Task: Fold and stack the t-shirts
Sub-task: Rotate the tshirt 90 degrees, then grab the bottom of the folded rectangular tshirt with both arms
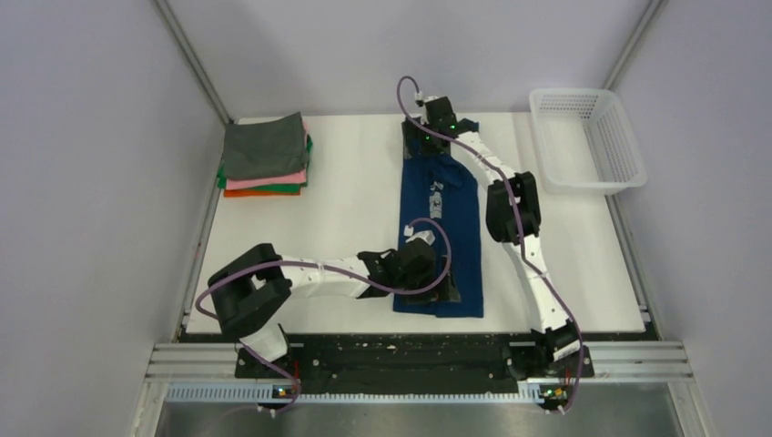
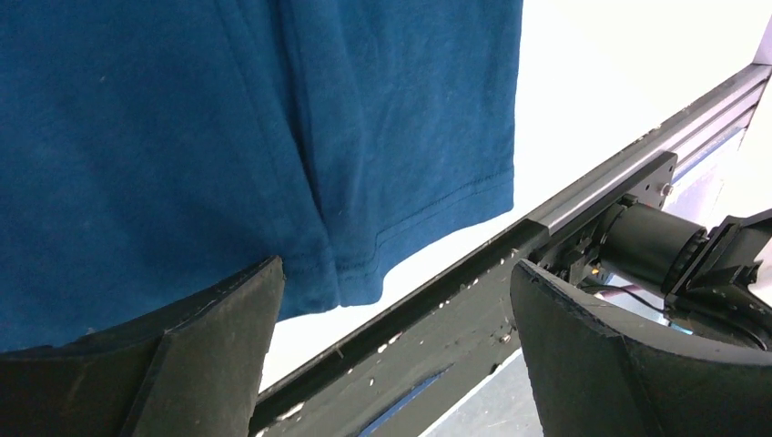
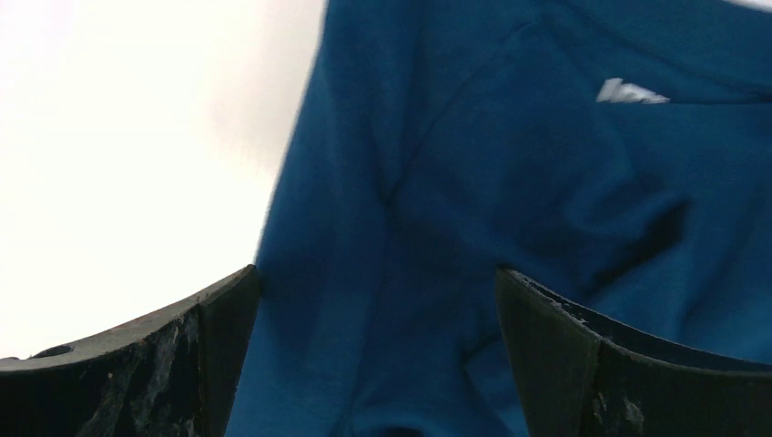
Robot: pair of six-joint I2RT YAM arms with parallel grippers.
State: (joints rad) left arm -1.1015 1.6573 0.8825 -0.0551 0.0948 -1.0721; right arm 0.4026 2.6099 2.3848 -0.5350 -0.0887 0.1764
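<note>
Arms (image 1: 319, 271) (image 1: 521, 214) outstretched over navy t-shirt (image 1: 460, 218); left end effector (image 2: 396, 266), right end effector (image 3: 375, 270) gaping, empty.

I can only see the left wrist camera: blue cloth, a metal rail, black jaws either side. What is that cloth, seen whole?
Observer: It is a navy t-shirt, laid out as a long narrow strip on the white table.
Operator: Is the other arm doing anything?
Observer: The right arm reaches to the shirt's far end, with its jaws open over the cloth.
Operator: Are there other shirts?
Observer: Yes, a folded stack sits at the table's far left corner, with a grey one on top.
</note>
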